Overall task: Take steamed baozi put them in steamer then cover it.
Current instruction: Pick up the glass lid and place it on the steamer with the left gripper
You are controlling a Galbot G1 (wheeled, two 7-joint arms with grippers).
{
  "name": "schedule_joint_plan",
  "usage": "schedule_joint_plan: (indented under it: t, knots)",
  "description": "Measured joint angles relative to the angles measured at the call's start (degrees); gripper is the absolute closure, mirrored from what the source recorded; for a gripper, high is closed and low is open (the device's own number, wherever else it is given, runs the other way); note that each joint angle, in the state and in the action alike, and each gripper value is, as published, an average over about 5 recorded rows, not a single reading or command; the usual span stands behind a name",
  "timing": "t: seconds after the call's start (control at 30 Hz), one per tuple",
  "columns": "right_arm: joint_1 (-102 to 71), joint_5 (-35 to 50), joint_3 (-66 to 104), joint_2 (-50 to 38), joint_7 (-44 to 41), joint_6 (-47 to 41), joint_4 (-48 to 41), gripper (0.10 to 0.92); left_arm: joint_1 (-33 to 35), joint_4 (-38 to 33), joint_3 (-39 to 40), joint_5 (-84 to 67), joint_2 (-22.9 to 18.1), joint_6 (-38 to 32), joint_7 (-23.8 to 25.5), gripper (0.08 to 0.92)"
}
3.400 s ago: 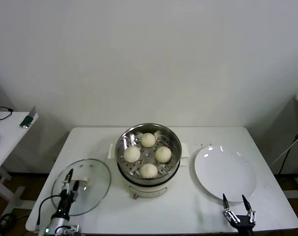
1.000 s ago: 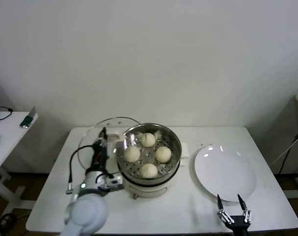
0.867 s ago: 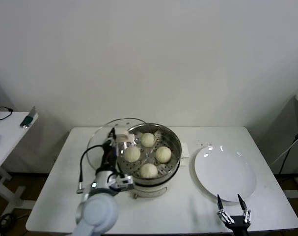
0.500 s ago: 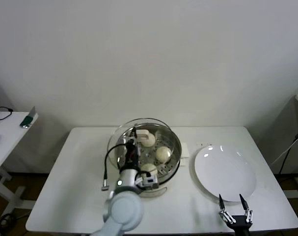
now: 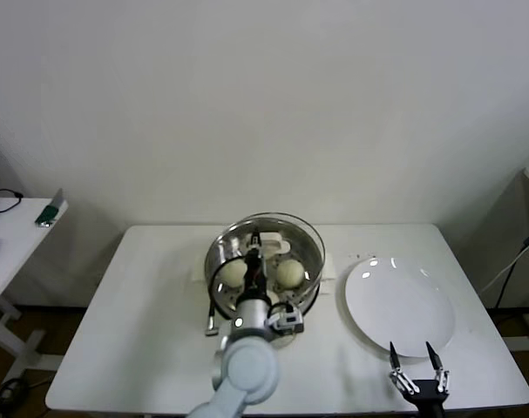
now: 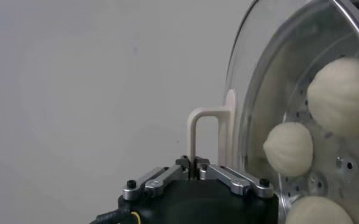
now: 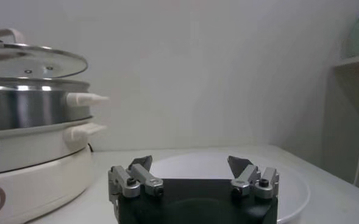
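The left hand (image 5: 254, 246) was pressed together on the handle of the cover (image 6: 277, 79), holding the glass lid just above the steamer (image 5: 309, 261), slightly tilted and not yet seated. Through the glass, the steamed baozi (image 5: 289, 273) lay inside the steamer. The right hand (image 5: 418, 364) waited with fingers spread near the front edge of the surface (image 5: 151, 287), beside the white plate (image 5: 399, 305).
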Motion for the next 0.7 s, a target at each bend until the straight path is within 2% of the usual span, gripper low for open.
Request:
schedule_joint_plan:
  t: [0.7]
  knots:
    - [-0.03,0.04,0.32,0.47,0.05,0.79,-0.49,0.203,0.13,4.07,-0.83,1.87,0.89,-1.81,-2.15,0.857]
